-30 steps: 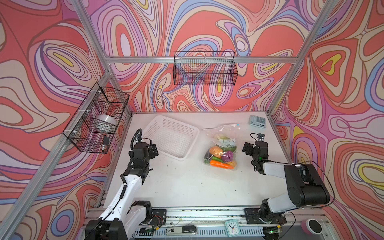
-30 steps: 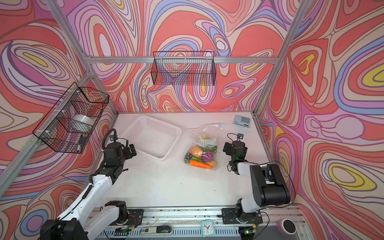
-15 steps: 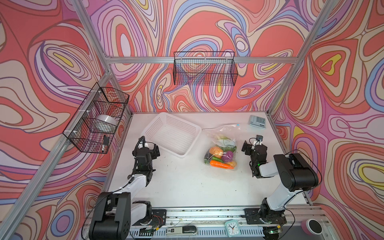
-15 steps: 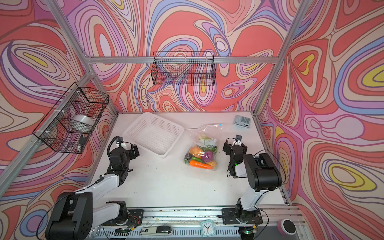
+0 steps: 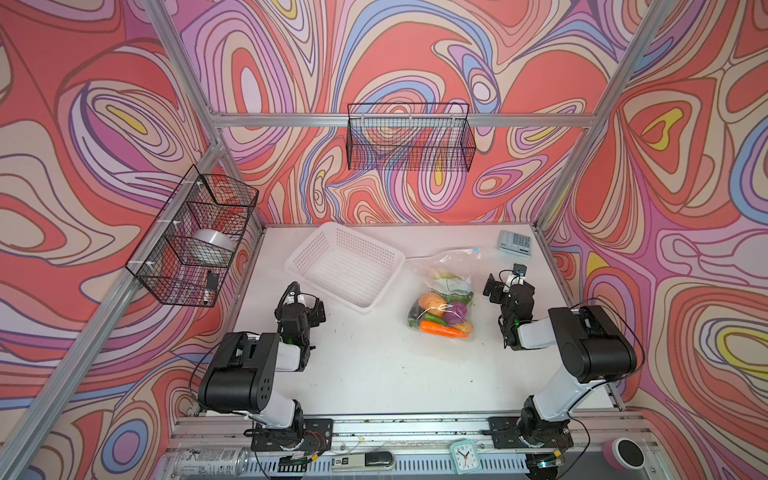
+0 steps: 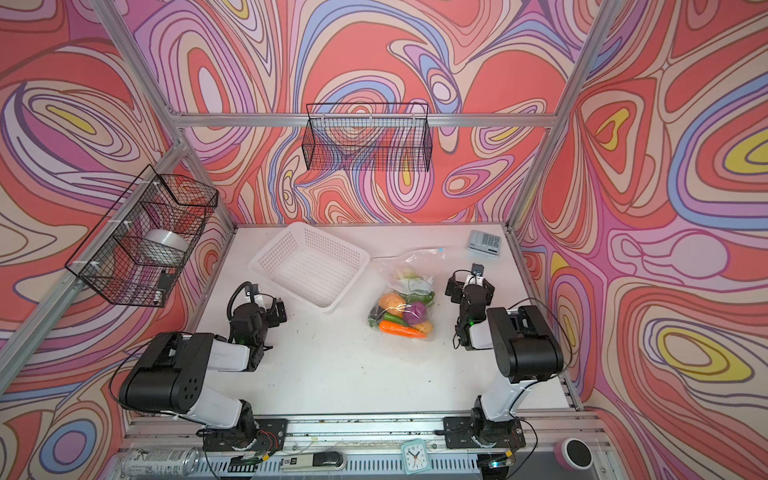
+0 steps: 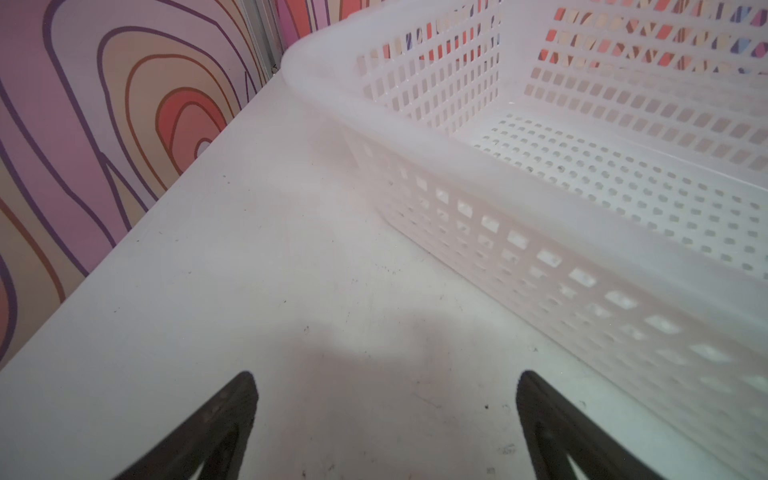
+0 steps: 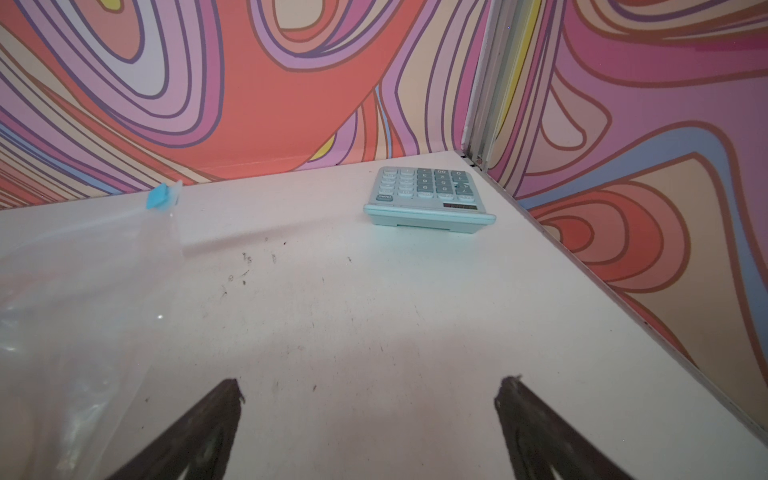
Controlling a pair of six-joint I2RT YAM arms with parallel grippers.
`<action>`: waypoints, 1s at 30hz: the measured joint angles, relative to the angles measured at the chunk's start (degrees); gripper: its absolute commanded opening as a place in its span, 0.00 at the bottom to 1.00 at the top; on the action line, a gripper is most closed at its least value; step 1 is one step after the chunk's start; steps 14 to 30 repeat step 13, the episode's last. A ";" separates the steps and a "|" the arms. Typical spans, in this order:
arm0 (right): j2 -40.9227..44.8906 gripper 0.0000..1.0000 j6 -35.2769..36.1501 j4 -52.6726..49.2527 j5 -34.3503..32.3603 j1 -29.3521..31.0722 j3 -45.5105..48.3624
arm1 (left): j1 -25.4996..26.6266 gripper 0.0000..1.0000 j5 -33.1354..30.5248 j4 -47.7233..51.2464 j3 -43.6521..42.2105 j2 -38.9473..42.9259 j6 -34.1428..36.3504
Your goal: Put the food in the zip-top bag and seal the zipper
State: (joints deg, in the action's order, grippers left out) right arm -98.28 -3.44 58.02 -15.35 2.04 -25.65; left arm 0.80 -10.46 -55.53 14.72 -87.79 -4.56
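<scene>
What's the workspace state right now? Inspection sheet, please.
Surface: white table, scattered dark specks.
Job's things: toy vegetables inside zip-top bag; blue slider at the mouth's calculator-side end; seal cannot be confirmed.
Clutter: white basket, empty; calculator in far corner.
Grippers: left gripper and right gripper open, holding nothing.
Cables: black cable looped at left wrist, off the table.
Surroundings: back wire basket, side wire basket, clock, can.

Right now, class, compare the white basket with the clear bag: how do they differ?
The white basket is empty; the clear bag holds the toy vegetables. The basket is white with perforated walls; the bag is see-through and crumpled. Both lie on the table.
</scene>
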 measured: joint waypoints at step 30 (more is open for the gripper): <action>0.00 0.99 0.00 -0.61 0.00 0.00 0.00 | 0.24 1.00 0.07 1.84 4.85 0.00 0.39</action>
